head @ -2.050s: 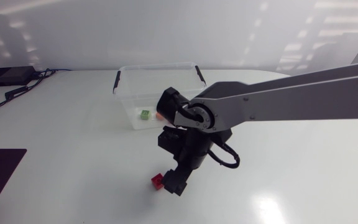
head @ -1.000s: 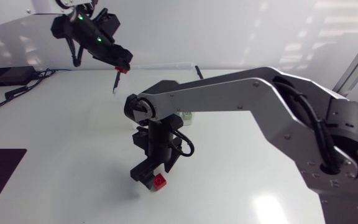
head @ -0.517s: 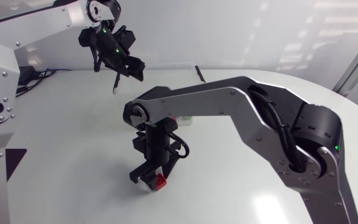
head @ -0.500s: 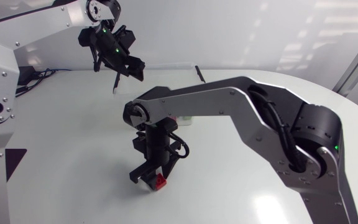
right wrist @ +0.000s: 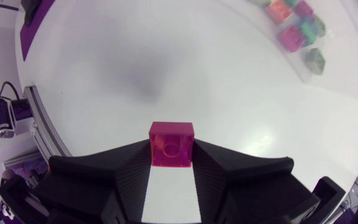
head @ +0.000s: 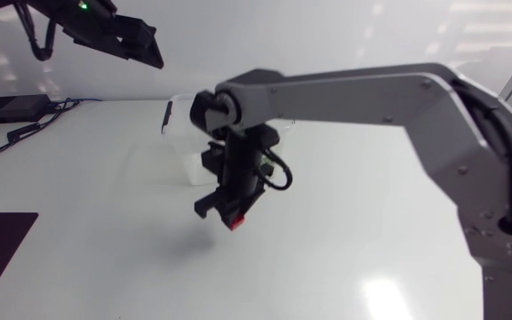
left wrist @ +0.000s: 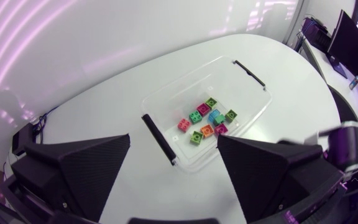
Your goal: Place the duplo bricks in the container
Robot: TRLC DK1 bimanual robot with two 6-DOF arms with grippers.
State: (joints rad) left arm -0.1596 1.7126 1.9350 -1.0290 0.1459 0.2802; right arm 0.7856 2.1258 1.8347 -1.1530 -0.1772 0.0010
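White table (head: 105, 204), red brick (head: 233, 221) now lifted

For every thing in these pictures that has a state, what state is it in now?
right gripper: shut on the red brick, above the table.
red brick: gripped from two sides, off the table.
left gripper: open, empty, high over the container.
container: open on top, with several bricks inside.
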